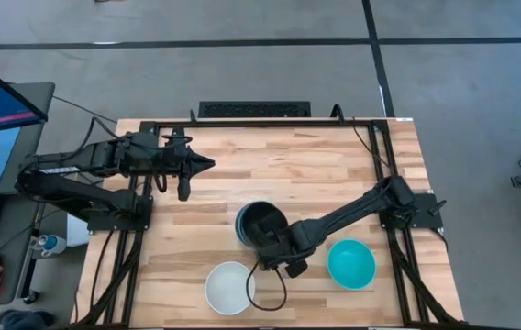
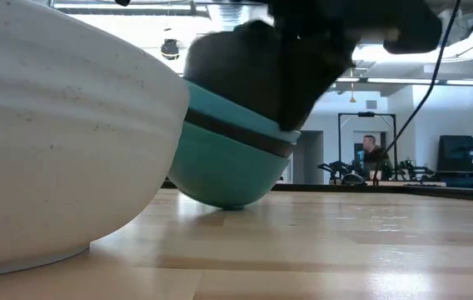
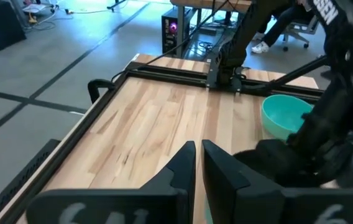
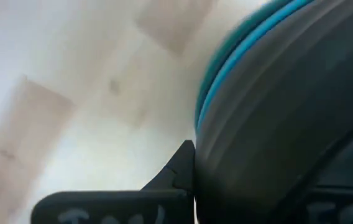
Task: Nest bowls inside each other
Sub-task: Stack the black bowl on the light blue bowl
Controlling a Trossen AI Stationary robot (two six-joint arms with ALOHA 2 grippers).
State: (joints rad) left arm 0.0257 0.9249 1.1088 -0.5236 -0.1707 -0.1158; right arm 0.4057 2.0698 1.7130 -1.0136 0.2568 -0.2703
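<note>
left arm (image 1: 77,179): dark, jointed links, black cables along it
right arm (image 1: 352,211): dark, slim links, black cable looping beneath
left gripper (image 3: 198,165): two black tapered fingers, pale lettering on the base

Pale wooden table (image 1: 315,174) with visible grain; speckled, faintly ridged matt white bowl (image 2: 53,150).

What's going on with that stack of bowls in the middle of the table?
The stack is several nested bowls, black innermost, with teal, black and cyan rims banding its side. It sits tilted on the wooden table, between the white bowl and a lone cyan bowl. The right gripper holds its rim.
</note>
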